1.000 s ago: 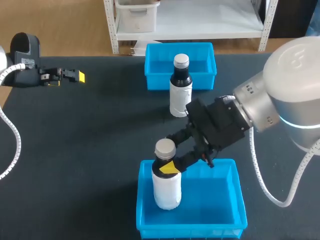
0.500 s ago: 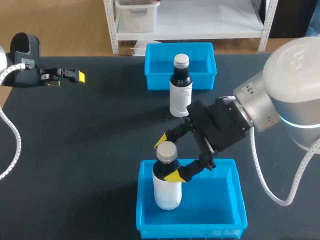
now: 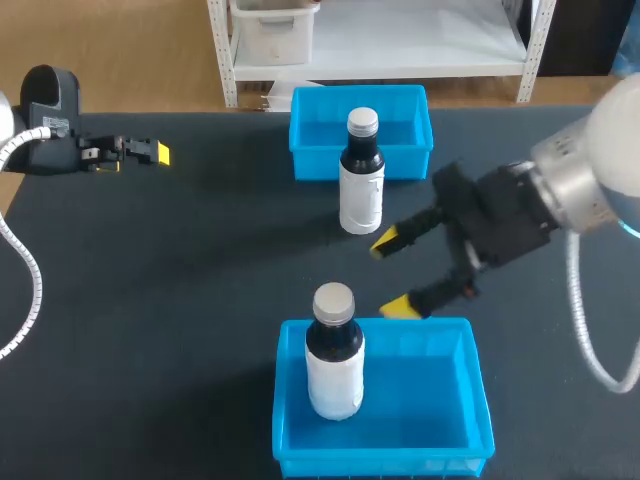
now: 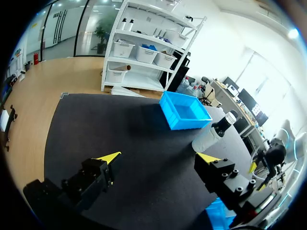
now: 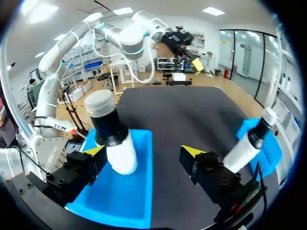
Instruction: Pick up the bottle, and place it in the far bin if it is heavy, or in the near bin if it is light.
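Bottle [image 3: 361, 172] upright on the surface [image 3: 200, 280]: likely rigid, smooth; weight unknown until lifted. Grip the white body. Right gripper [image 3: 392, 275] fingers spread, empty.

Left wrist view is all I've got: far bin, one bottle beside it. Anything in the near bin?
Observer: Yes. A second bottle stands upright in the near bin, toward its left side.
Operator: Right pincer on it?
Observer: No. The right pincer is open, off to that bottle's right, touching nothing.
Operator: Over the bin?
Observer: By the head view it is just past the near bin's far rim, on the side toward the far bin.
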Action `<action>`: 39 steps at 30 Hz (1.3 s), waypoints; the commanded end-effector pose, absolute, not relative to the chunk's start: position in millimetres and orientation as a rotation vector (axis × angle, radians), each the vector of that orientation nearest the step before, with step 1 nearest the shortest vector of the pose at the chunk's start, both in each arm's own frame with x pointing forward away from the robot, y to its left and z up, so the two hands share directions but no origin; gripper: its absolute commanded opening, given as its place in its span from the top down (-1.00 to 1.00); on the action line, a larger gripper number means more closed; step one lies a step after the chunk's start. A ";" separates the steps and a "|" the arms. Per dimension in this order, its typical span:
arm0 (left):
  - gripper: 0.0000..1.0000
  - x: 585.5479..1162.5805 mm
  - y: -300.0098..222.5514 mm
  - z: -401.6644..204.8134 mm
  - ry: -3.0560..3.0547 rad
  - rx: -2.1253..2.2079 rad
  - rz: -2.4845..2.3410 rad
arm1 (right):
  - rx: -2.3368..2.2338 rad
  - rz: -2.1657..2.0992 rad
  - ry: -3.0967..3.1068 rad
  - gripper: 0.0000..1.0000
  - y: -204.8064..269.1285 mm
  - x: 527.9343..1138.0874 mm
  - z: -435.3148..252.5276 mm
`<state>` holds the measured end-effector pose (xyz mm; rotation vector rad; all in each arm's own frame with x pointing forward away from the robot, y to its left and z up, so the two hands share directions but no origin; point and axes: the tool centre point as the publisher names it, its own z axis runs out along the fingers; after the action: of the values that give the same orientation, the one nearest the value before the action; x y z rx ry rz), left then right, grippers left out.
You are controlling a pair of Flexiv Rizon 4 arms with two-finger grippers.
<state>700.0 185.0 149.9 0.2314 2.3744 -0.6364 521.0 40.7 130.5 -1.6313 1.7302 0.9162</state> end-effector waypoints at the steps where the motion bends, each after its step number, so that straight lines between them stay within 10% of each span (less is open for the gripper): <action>1: -1.00 700.0 185.0 150.0 2.374 0.231 -0.636 | -1.579 0.835 1.779 -1.00 3.5 531.0 149.3; 21: -1.00 700.0 185.0 150.0 2.374 0.231 -0.636 | -1.508 0.790 1.764 -1.00 -50.9 696.6 155.3; 39: -1.00 700.0 185.0 150.0 2.374 0.231 -0.636 | -1.543 0.839 1.706 -1.00 -9.2 759.2 136.4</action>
<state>700.0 185.0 149.9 0.2314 2.3744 -0.6364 740.4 -16.1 142.5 -1.5094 1.7192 0.7814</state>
